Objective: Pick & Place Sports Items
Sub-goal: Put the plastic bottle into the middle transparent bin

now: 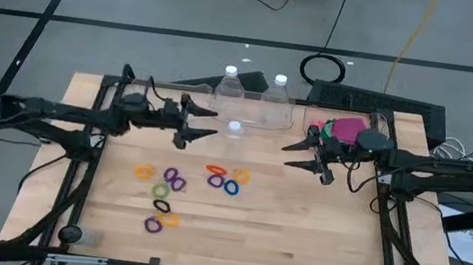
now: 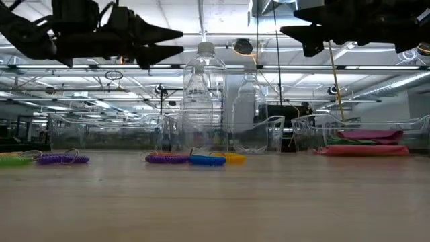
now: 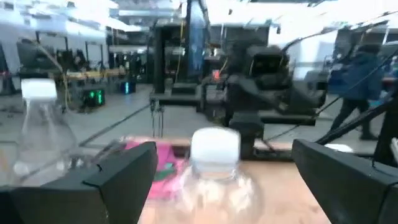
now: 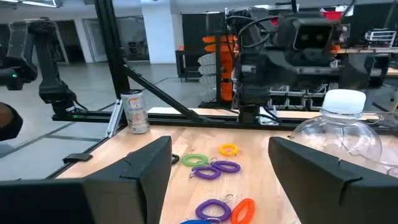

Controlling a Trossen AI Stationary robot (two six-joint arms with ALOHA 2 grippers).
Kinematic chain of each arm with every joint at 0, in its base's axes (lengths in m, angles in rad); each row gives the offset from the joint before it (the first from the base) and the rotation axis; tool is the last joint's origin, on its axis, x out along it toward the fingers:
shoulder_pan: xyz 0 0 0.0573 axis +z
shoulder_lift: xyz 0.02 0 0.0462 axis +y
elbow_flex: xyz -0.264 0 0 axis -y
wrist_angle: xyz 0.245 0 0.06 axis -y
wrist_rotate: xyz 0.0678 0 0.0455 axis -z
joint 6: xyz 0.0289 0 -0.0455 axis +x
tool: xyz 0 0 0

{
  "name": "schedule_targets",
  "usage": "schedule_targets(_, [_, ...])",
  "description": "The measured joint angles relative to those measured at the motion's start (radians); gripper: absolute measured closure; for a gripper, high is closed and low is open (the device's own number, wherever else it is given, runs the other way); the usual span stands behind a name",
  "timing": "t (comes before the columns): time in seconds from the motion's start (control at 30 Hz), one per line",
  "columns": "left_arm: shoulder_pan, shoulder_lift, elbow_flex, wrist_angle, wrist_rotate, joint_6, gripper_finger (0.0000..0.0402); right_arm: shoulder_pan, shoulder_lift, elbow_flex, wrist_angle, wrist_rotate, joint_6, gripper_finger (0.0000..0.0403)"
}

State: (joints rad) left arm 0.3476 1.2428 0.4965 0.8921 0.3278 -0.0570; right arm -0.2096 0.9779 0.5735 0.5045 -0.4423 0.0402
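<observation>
Elastic rings (image 1: 183,187) on table; both grippers hover open.

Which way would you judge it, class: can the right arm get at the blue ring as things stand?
Probably yes. The right gripper hangs open above the table, and the blue ring lies on bare wood beside the red ring, with nothing over it. The bottles stand farther back, out of that path.

Elastic rings (image 2: 189,158) before clear bottles (image 2: 203,101)
</observation>
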Motion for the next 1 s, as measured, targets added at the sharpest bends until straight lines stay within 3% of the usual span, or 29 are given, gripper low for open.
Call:
schedule_targets(0.3, [0.003, 0.097, 0.064, 0.002, -0.041, -0.019, 0.0096, 0.0, 0.0, 0.0, 0.0, 0.0, 0.0, 0.0206])
schedule_targets(0.7, [-0.012, 0.265, 0.214, -0.015, 0.035, -0.036, 0.0096, 0.0, 0.0, 0.0, 0.0, 0.0, 0.0, 0.0206])
schedule_targets(1.0, [-0.016, 0.291, 0.229, -0.025, 0.04, -0.019, 0.0096, 0.0, 0.0, 0.0, -0.001, 0.0, 0.0, 0.0206])
